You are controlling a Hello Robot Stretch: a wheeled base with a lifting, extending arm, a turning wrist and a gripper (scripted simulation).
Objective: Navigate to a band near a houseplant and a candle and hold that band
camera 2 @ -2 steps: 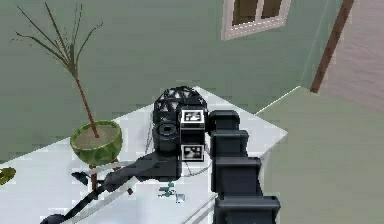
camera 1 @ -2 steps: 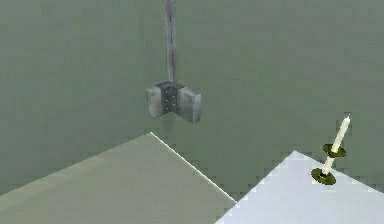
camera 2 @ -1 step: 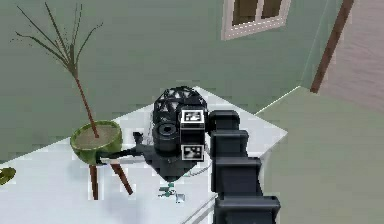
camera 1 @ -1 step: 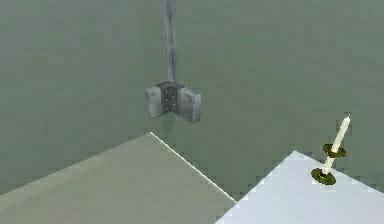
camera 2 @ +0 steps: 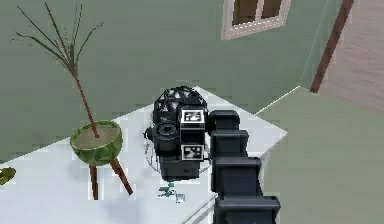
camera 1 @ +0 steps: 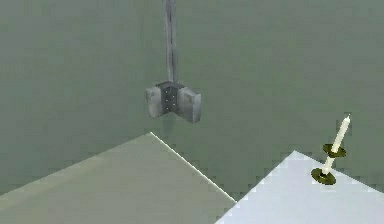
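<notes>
Though pale against grey-green walls, white surface (camera 2: 45, 172) plain to see, set near the room's corner above an olive floor (camera 1: 90, 185). Window (camera 2: 255, 15) high on the far wall, brown door frame (camera 2: 335, 45) at the arm side view's right. Ahead, grey box (camera 1: 173, 102) with a cable fixed to the wall. On the surface: candle (camera 1: 338, 140) upright in its holder, houseplant (camera 2: 97, 140) in a green pot on a wooden stand, dark domed thing (camera 2: 180, 98) close behind the tool (camera 2: 162, 150). Near the tool, small teal thing (camera 2: 172, 188) lying flat, possibly the band, too small to tell. Cannot tell whether the tool holds anything
</notes>
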